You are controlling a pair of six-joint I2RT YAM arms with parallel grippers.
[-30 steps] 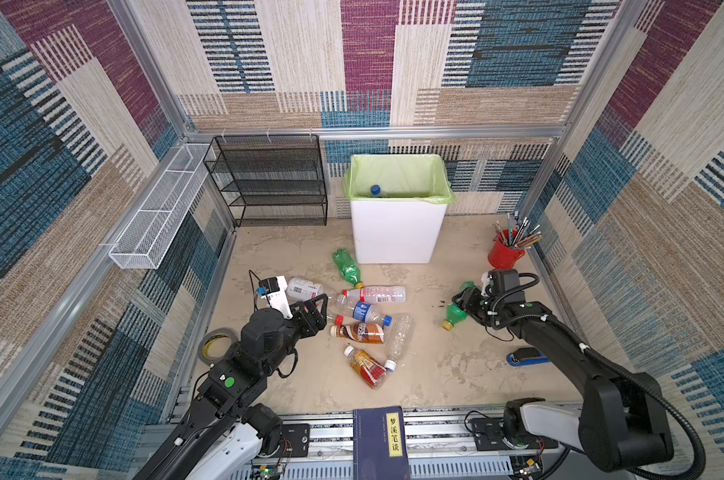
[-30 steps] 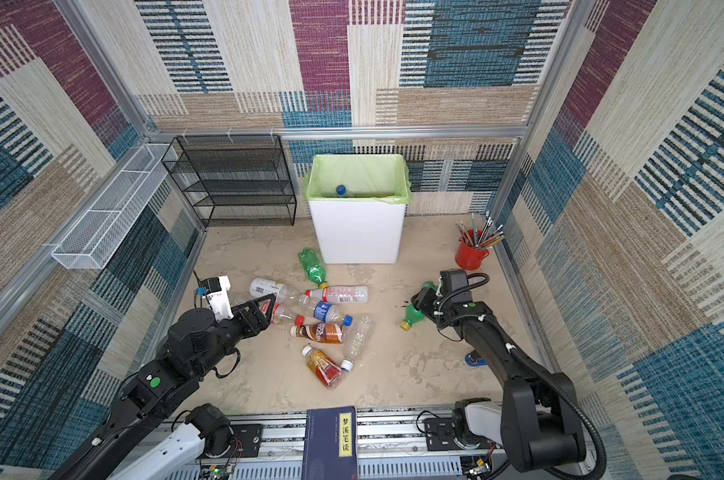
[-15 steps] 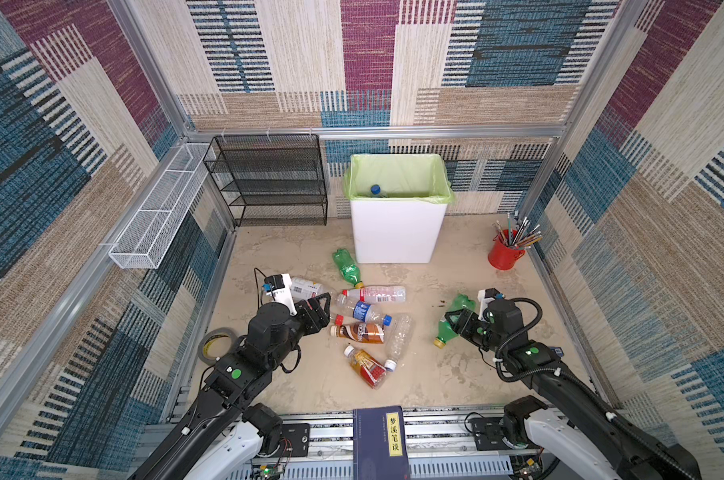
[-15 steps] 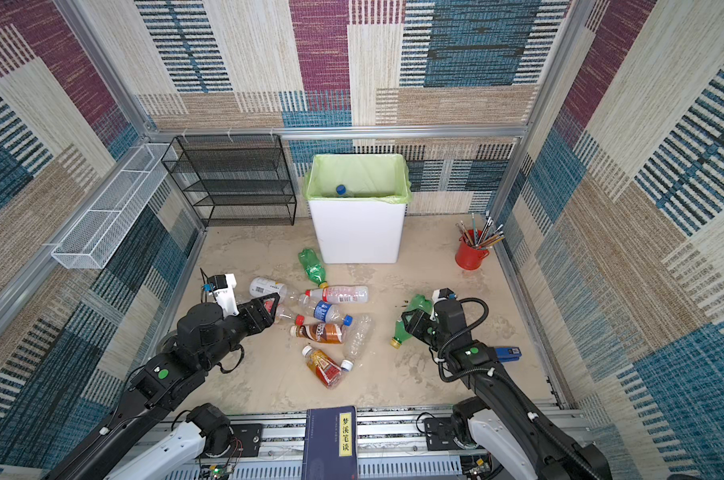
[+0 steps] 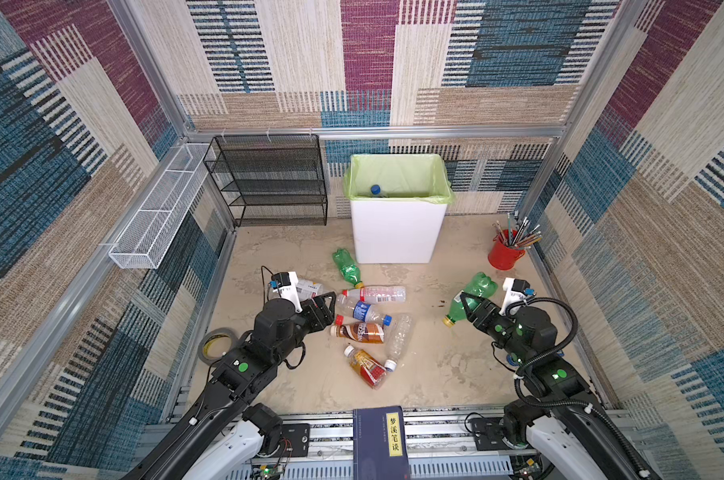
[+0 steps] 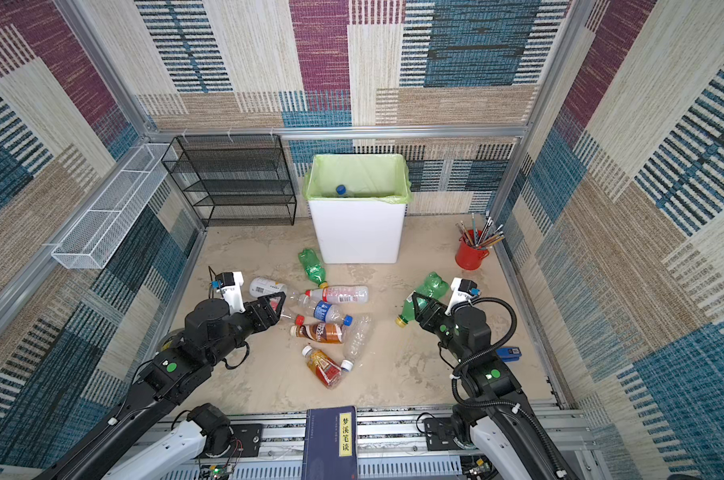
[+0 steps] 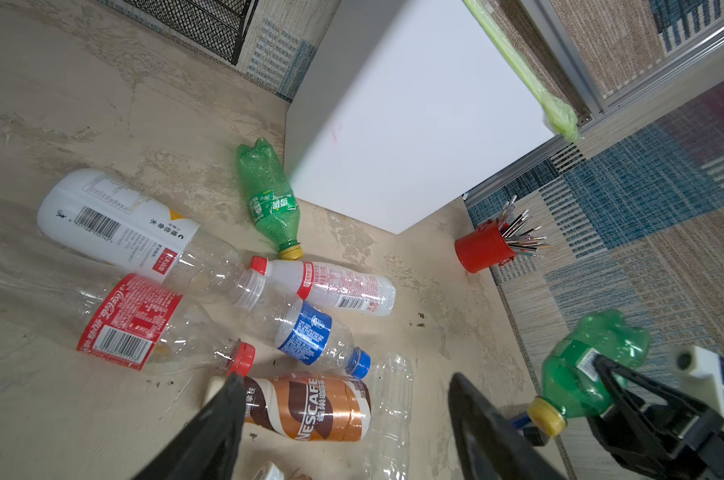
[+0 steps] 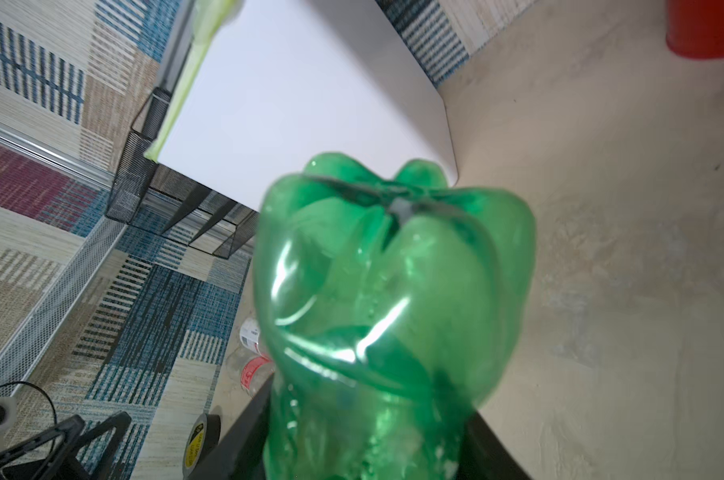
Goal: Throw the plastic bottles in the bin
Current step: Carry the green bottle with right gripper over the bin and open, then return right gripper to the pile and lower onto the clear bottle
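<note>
You've got R gripper point(image 5: 470, 305) clamped mid-body on green bottle point(image 5: 482, 286): looks empty, light, crushable, slick, so go easy. L gripper point(image 5: 329, 309) stands apart, empty; take Nescafe bottle point(image 5: 362, 332) mid-label.

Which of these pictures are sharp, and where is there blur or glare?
Both top views: sharp throughout, even light, only faint shadows under the loose bottles. Right wrist view: the green bottle held close to the lens is blurred, with white glare streaks. Left wrist view: those bottles sharp, the fingers of the left hand soft, the bin wall washed out.
</note>
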